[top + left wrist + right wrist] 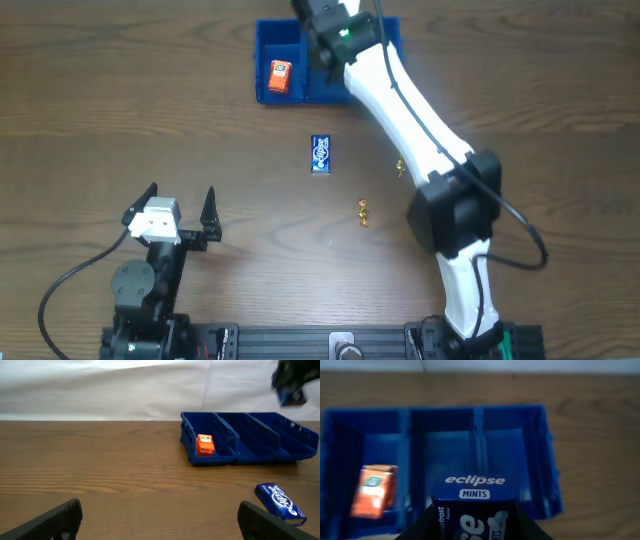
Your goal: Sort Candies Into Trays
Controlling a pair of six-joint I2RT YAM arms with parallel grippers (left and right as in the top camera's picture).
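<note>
Right pincer is squeezing a blue mint box above the blue tray, near its middle slot; the box looks small, hard, light and slippery, so its flat sides are best to hold; left pincer sits wide open, holding nothing.

Wooden table: blue tray, blue mint pack, two probably gold candies.

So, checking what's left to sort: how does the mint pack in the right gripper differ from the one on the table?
The held mint pack is clamped in the right gripper above the blue tray; the loose mint pack lies flat on the table, outside it. Both are blue.
</note>
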